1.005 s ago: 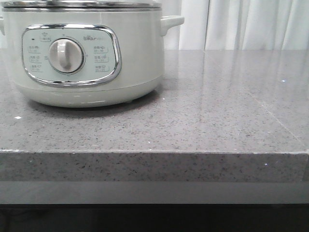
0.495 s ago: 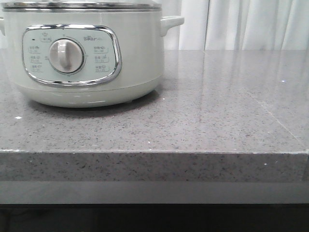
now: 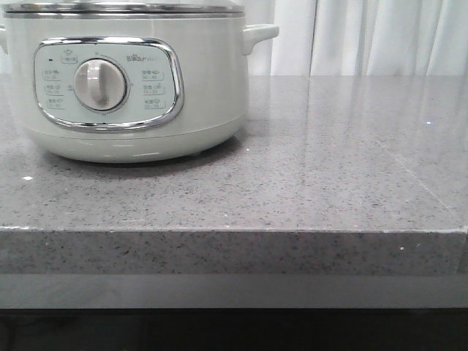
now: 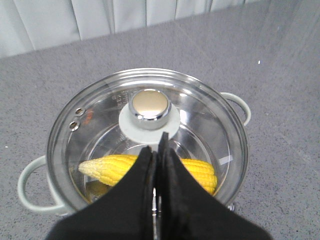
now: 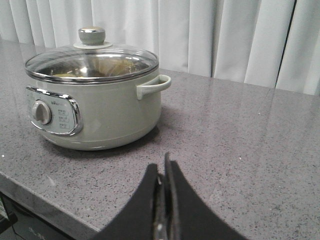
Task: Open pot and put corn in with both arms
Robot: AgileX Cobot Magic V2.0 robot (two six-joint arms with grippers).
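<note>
On the grey speckled countertop (image 3: 307, 183) the pot (image 3: 131, 88) stands at the left of the front view, close to the near edge, its chrome-framed control panel (image 3: 106, 82) and white dial (image 3: 99, 84) facing the camera and one side handle (image 3: 259, 33) jutting to the right. White curtains (image 3: 365, 36) hang behind the counter. Neither arm shows in the front view. Seen from the left wrist, the glass lid (image 4: 200, 115) sits closed on the pot inside its steel rim, with a round metallic knob (image 4: 149, 107) on a pale disc at its centre and two small vent holes near the rim. Through the glass the corn (image 4: 112, 167) lies on its side inside the pot, its pale tapered end pointing toward one handle and its middle hidden behind the gripper. The left gripper (image 4: 156, 150) hangs above the lid with its black fingers pressed together and nothing between them; the tips sit just short of the knob in this view, and whether they touch the glass cannot be told. From the right wrist, the pot (image 5: 95, 100) stands well apart from the right gripper (image 5: 162, 167), whose two black fingers are likewise closed flat against each other and empty, held above the bare counter near its front edge. The lid knob (image 5: 92, 35) and the glass lid (image 5: 92, 62) show clearly in that view, and the lid rests squarely on the pot.
</note>
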